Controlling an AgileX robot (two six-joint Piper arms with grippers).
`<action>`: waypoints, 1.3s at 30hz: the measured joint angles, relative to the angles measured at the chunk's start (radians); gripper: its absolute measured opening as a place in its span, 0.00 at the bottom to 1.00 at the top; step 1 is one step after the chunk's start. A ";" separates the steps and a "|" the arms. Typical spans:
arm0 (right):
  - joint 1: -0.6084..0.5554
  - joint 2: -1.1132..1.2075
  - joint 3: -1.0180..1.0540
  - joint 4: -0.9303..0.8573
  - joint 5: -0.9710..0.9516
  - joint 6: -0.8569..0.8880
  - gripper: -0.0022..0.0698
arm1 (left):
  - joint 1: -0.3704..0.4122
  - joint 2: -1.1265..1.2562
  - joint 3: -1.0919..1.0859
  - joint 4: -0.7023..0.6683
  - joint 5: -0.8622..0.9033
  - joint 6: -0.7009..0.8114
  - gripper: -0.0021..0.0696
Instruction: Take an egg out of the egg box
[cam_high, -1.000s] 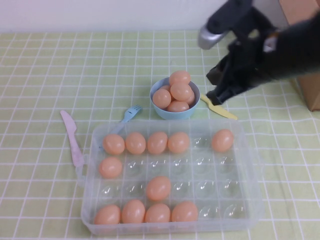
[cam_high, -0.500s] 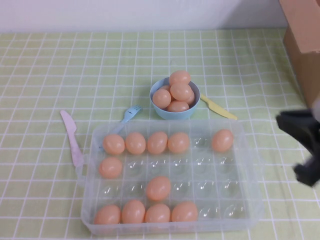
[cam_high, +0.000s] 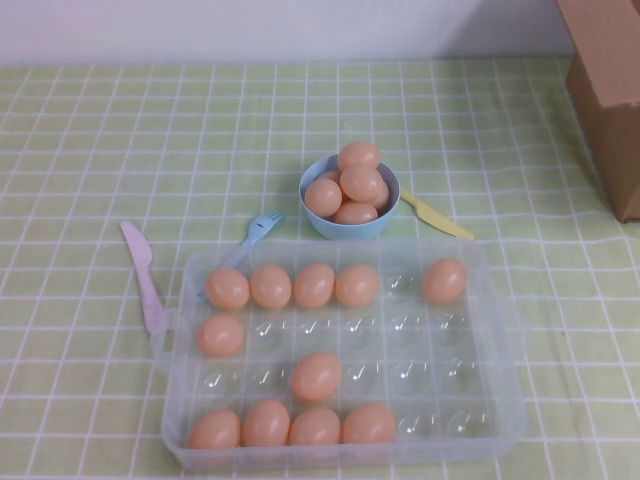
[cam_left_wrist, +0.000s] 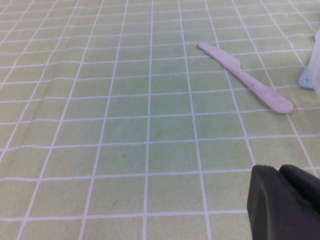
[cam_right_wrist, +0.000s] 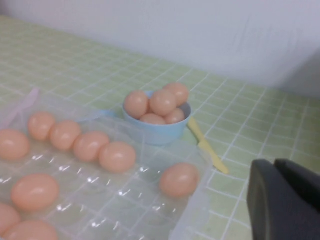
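The clear egg box (cam_high: 440, 385) lies at the front middle of the table and holds several peach-orange eggs. One egg (cam_high: 444, 281) sits alone in the far row's right part, and another egg (cam_high: 316, 376) sits alone in the third row. The box also shows in the right wrist view (cam_right_wrist: 192, 207), with the lone egg (cam_right_wrist: 179, 179) near its corner. Neither arm shows in the high view. My left gripper (cam_left_wrist: 277, 170) is shut and empty over bare cloth, left of the box. My right gripper (cam_right_wrist: 272, 162) is shut and empty, right of the box.
A light-blue bowl (cam_high: 350, 228) heaped with eggs (cam_high: 362, 185) stands just behind the box. A yellow knife (cam_high: 437, 215) lies to its right, a blue fork (cam_high: 260, 226) to its left, a pink knife (cam_high: 143, 275) left of the box. A cardboard box (cam_high: 610, 90) stands at the far right.
My right arm has pulled back from beside the bowl, moved right and toward the front, and left the high view. The eggs, box and bowl have not moved.
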 joint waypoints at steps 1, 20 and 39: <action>0.000 -0.017 0.044 0.022 -0.060 0.000 0.01 | 0.000 0.000 0.000 0.000 0.000 0.000 0.02; -0.542 -0.314 0.176 0.226 0.064 -0.153 0.01 | 0.000 0.000 0.000 0.000 0.000 0.000 0.02; -0.601 -0.365 0.199 -0.220 0.289 0.399 0.01 | 0.000 0.000 0.000 0.000 0.000 0.000 0.02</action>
